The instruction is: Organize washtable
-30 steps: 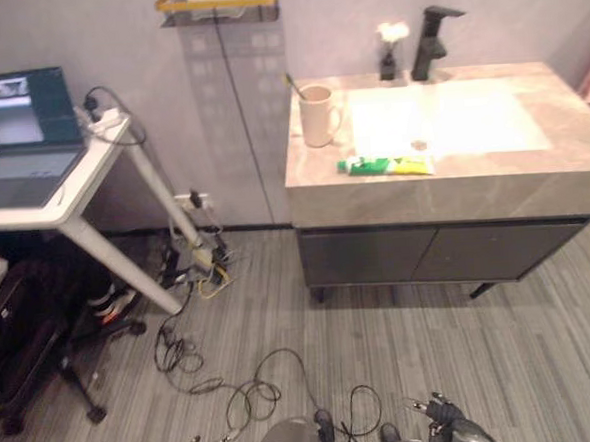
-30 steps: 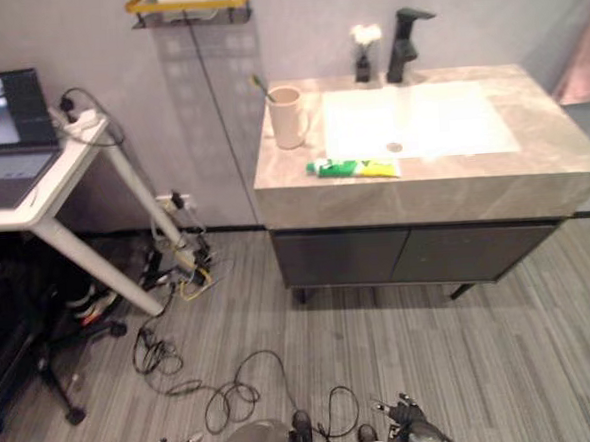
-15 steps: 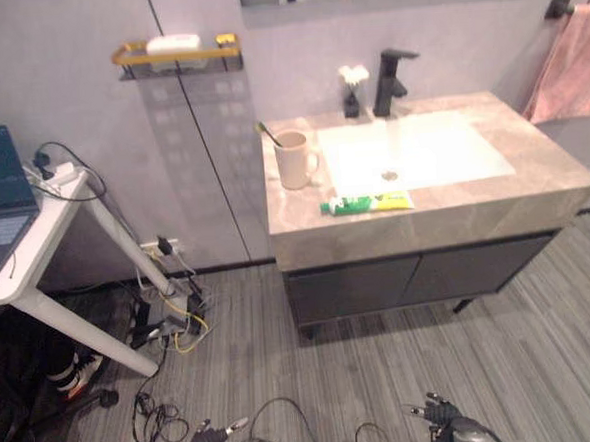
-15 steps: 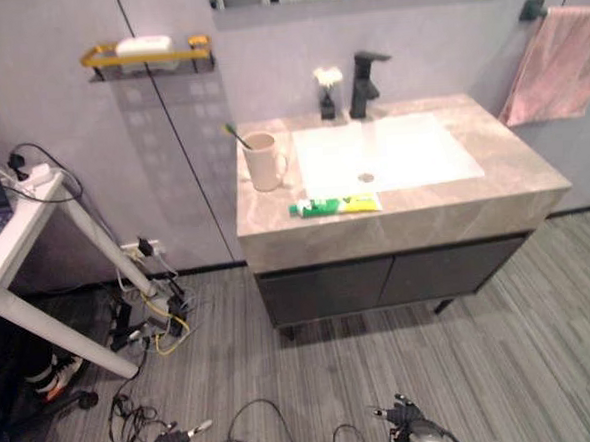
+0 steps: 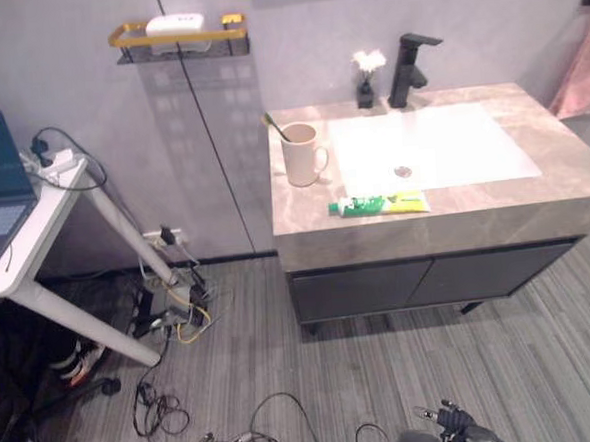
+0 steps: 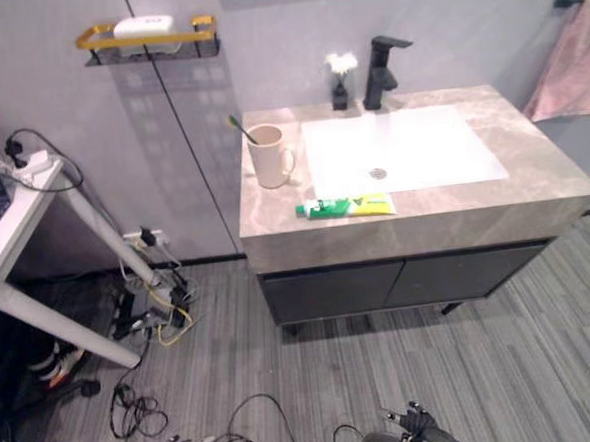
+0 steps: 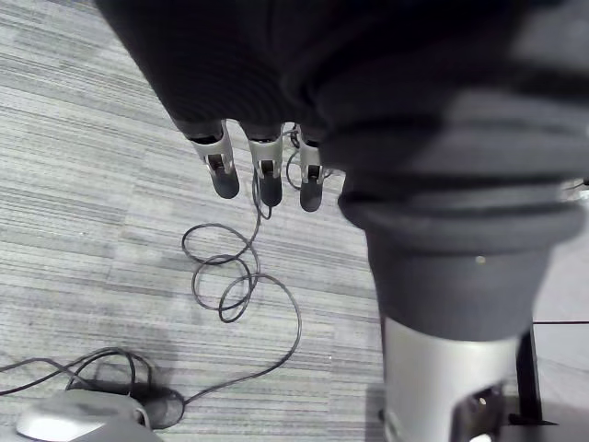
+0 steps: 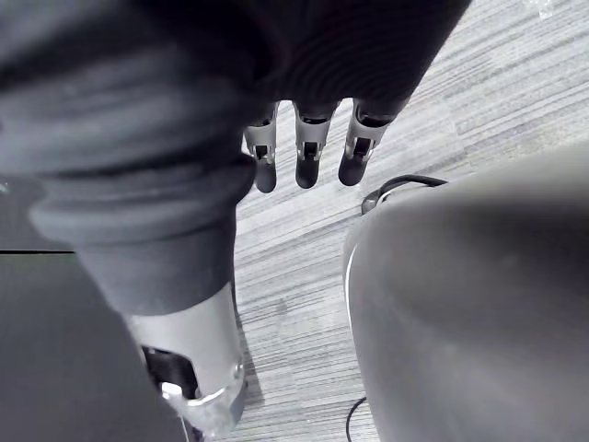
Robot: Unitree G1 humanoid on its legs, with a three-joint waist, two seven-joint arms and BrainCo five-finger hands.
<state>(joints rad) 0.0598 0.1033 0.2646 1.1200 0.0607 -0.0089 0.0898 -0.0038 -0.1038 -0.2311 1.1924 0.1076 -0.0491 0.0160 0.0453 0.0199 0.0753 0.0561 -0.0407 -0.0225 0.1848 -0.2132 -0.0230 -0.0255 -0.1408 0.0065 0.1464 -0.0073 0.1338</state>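
Note:
The grey marble washtable point(image 5: 572, 169) stands ahead against the wall, with a white sink point(image 5: 430, 143) set in its top. A beige mug point(image 5: 299, 156) holding a toothbrush point(image 5: 274, 127) stands at the counter's left end. A green and yellow toothpaste tube point(image 5: 379, 205) lies flat near the front edge, beside the sink. Both hands hang low, far from the counter, over the floor. My left hand point(image 7: 221, 170) has straight fingers and holds nothing. My right hand point(image 8: 308, 161) is likewise open and empty.
A black faucet point(image 5: 406, 69) and a small vase with a white flower point(image 5: 366, 86) stand behind the sink. A gold wall shelf point(image 5: 178, 33) carries soap. At left is a white desk point(image 5: 34, 212) with a laptop, cables point(image 5: 170, 309) beneath. A pink towel point(image 5: 581, 68) hangs at right.
The whole picture has shifted because the camera moved. The mug and the tube keep their places, but both hands have moved.

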